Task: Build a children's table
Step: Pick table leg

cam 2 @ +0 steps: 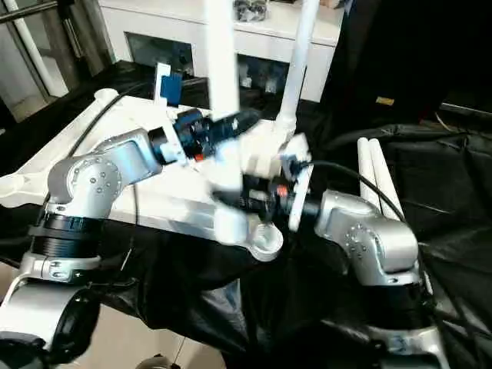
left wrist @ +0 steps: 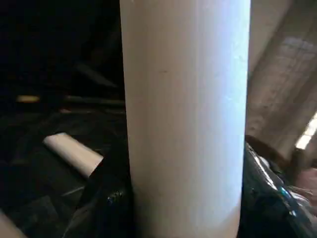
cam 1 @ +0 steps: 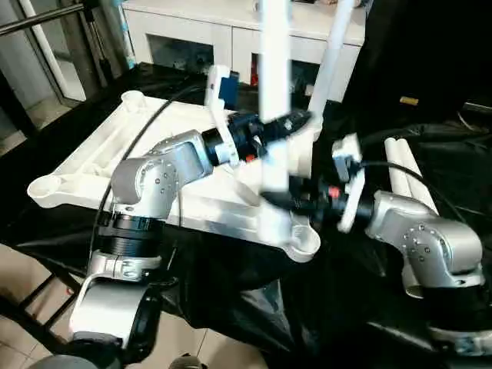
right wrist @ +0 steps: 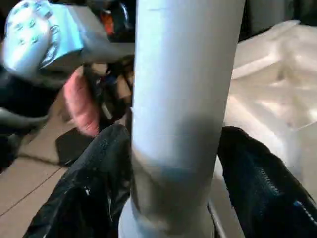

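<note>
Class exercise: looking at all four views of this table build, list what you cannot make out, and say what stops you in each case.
- Upright leg: top cut off by the head views' upper edge.
- Near corner socket: whether the leg is seated, motion blur.
- Spare legs: near ends hidden behind the right arm.

Tabletop [cam 1: 115, 146] on table; two legs [cam 1: 407, 173] right; cabinet [cam 1: 192, 23] behind.

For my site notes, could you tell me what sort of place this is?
Probably an indoor room used as a workspace: a white cabinet along the wall, tiled floor, and a black-draped work surface.
</note>
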Robot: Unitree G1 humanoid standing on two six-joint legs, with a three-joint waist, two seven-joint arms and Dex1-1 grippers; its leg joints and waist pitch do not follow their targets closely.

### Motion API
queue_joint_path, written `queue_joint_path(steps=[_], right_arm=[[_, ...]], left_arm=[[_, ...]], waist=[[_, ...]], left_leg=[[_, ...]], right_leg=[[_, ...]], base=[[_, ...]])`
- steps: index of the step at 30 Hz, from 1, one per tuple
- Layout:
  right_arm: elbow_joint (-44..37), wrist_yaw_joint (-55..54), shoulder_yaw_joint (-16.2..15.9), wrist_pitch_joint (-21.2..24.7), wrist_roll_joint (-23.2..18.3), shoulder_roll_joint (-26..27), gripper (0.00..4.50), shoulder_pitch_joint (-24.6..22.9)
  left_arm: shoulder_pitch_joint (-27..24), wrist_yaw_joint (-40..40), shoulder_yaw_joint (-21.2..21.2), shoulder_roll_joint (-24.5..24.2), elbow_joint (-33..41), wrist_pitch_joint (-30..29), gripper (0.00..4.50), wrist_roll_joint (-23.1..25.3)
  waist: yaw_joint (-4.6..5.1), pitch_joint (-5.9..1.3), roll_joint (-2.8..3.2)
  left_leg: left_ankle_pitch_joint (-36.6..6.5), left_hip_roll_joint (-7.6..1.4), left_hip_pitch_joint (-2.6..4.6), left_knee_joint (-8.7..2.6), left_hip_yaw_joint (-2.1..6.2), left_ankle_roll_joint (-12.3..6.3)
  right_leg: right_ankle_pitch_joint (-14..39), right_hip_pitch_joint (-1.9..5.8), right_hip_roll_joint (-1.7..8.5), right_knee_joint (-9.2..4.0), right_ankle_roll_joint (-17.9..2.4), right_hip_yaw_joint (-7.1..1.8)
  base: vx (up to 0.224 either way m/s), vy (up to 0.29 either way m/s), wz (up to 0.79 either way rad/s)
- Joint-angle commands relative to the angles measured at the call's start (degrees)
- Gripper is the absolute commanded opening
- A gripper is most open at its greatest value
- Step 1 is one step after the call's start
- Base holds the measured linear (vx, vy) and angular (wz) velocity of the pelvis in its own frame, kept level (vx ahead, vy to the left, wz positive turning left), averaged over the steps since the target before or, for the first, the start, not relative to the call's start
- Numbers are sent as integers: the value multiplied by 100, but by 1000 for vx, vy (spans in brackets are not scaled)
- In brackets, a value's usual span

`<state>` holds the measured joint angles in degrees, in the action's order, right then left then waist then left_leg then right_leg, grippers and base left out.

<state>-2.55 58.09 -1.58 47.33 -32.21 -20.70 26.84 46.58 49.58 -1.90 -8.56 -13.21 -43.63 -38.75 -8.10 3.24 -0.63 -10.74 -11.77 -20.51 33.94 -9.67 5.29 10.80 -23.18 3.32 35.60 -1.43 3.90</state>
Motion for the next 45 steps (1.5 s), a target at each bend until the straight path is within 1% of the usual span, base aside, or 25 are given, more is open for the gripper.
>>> queue_joint_path(steps=[1, 3, 4, 8, 10, 12, 13, 14, 16, 17, 21, 22, 23, 27, 28, 31, 33, 34, 36, 38, 40, 41, 42, 43, 45], right_arm=[[31, 283, -183, -8, -33, -166, 307, 94], [82, 418, -294, -84, 9, -233, 307, 126], [126, 447, -311, -96, 0, -228, 279, 158], [243, 439, -318, -154, 13, -174, 267, 233], [284, 417, -331, -203, 26, -152, 229, 242], [297, 410, -333, -216, 9, -141, 220, 242], [286, 406, -336, -227, -4, -129, 220, 236], [278, 389, -334, -242, -2, -114, 199, 232], [292, 320, -328, -310, 32, -60, 197, 235], [338, 241, -318, -373, 81, -9, 195, 253], [422, 81, -241, -453, 112, 108, 192, 297], [432, -1, -217, -489, 117, 164, 192, 320], [433, -38, -208, -505, 122, 189, 192, 328], [449, -261, -146, -589, 160, 332, 192, 376], [452, -276, -142, -596, 160, 343, 192, 382], [490, -345, -138, -653, 176, 395, 192, 406], [516, -376, -153, -688, 197, 418, 192, 412], [544, -416, -178, -725, 222, 448, 192, 419], [559, -452, -202, -750, 234, 472, 192, 422], [560, -487, -223, -777, 250, 490, 192, 430], [565, -514, -232, -819, 282, 494, 192, 435], [578, -553, -275, -982, 415, 475, 192, 436], [590, -569, -297, -1040, 475, 465, 192, 440], [636, -581, -282, -1006, 471, 463, 227, 464], [731, -591, -239, -856, 419, 456, 262, 519]], left_arm=[[84, 307, 51, -26, 147, 19, 188, -181], [138, 476, 1, 23, 141, 27, 188, -292], [147, 542, -5, 27, 138, 2, 188, -330], [152, 657, -12, 40, 119, 15, 188, -378], [148, 689, -27, 46, 102, 19, 188, -388], [148, 706, -39, 45, 98, 12, 188, -408], [142, 701, -52, 45, 108, 2, 188, -429], [137, 686, -59, 43, 115, -1, 186, -431], [119, 635, -84, 47, 125, 3, 186, -424], [99, 589, -111, 63, 137, -6, 186, -429], [41, 351, -179, 155, 254, 25, 186, -426], [-41, 129, -126, 210, 402, 181, 242, -240], [-87, -11, -73, 235, 470, 318, 256, -82], [-157, -960, -29, 382, 393, 761, 276, 606], [-157, -1009, -55, 399, 390, 773, 285, 612], [-150, -1172, -170, 498, 403, 942, 289, 631], [-121, -1357, -247, 551, 426, 863, 289, 593], [-88, -1636, -302, 601, 420, 775, 258, 627], [-88, -1805, -319, 627, 409, 709, 256, 660], [-111, -1803, -306, 642, 388, 736, 228, 665], [-120, -1788, -298, 651, 384, 756, 217, 639], [-138, -1681, -273, 655, 436, 778, 208, 569], [-146, -1648, -259, 657, 463, 790, 198, 548], [-149, -1584, -220, 647, 482, 793, 186, 539], [-160, -1486, -124, 618, 520, 826, 187, 559]], waist=[[24, -417, -20], [17, -418, -37], [15, -419, -40], [26, -422, -31], [28, -422, -29], [24, -425, -29], [26, -426, -22], [19, -431, 12], [28, -431, 0], [25, -431, 24], [31, -432, 15], [28, -430, 12], [27, -439, 17], [37, -431, 2], [38, -432, 2], [30, -431, -3], [36, -436, -12], [34, -433, -20], [37, -431, -11], [30, -428, -14], [32, -428, -12], [29, -431, 7], [36, -429, 0], [36, -431, -2], [45, -424, -9]], left_leg=[[-383, -82, -12, -305, -3, -174], [-411, -79, -17, -302, -7, -168], [-405, -78, -21, -300, -6, -172], [-416, -92, -9, -302, 0, -162], [-429, -91, -1, -303, -2, -148], [-413, -91, -4, -303, 0, -147], [-401, -91, -6, -303, 0, -150], [-391, -92, -5, -301, 7, -146], [-405, -91, -4, -302, 4, -139], [-421, -90, -4, -301, 8, -131], [-483, -90, 1, -305, 10, -96], [-483, -89, -1, -305, 7, -99], [-477, -114, 0, -308, 20, -78], [-505, -99, 8, -304, 5, -89], [-471, -98, -9, -306, 14, -77], [-452, -93, -11, -310, 15, -92], [-420, -97, -15, -304, 14, -83], [-434, -92, -17, -302, 11, -86], [-464, -93, -10, -300, 9, -87], [-448, -87, -10, -301, 5, -115], [-445, -89, -12, -303, 9, -115], [-439, -92, -9, -303, 12, -106], [-452, -93, -9, -305, 10, -100], [-459, -95, -7, -305, 13, -97], [-472, -88, -7, -309, 11, -118]], right_leg=[[617, 401, 410, -396, -978, -277], [767, 408, 417, -410, -957, -279], [777, 410, 416, -409, -952, -277], [846, 393, 411, -414, -940, -275], [853, 388, 405, -415, -949, -273], [821, 392, 404, -408, -953, -274], [772, 391, 403, -403, -959, -274], [720, 391, 404, -390, -979, -272], [644, 392, 397, -395, -1011, -271], [643, 392, 399, -391, -1021, -269], [683, 400, 398, -395, -1037, -265], [683, 400, 400, -400, -1028, -268], [629, 404, 417, -378, -1048, -271], [690, 395, 403, -413, -971, -275], [662, 410, 403, -402, -945, -275], [690, 403, 399, -405, -909, -270], [599, 405, 399, -385, -936, -271], [619, 405, 403, -390, -944, -270], [693, 395, 404, -401, -945, -270], [743, 392, 401, -416, -907, -274], [744, 391, 399, -414, -888, -270], [718, 387, 402, -406, -892, -271], [693, 387, 400, -408, -901, -270], [680, 387, 401, -405, -907, -270], [717, 388, 396, -409, -904, -269]], base=[[0, 0, 0], [0, 0, 0], [0, 0, 0], [0, 0, 0], [0, 0, 0], [0, 0, 0], [0, 0, 0], [0, 0, 0], [0, 0, 0], [0, 0, 0], [0, 0, 0], [0, 0, 0], [0, 0, 0], [0, 0, 0], [0, 0, 0], [0, 0, 0], [0, 0, 0], [0, 0, 0], [0, 0, 0], [0, 0, 0], [0, 0, 0], [0, 0, 0], [0, 0, 0], [0, 0, 0], [0, 0, 0]])
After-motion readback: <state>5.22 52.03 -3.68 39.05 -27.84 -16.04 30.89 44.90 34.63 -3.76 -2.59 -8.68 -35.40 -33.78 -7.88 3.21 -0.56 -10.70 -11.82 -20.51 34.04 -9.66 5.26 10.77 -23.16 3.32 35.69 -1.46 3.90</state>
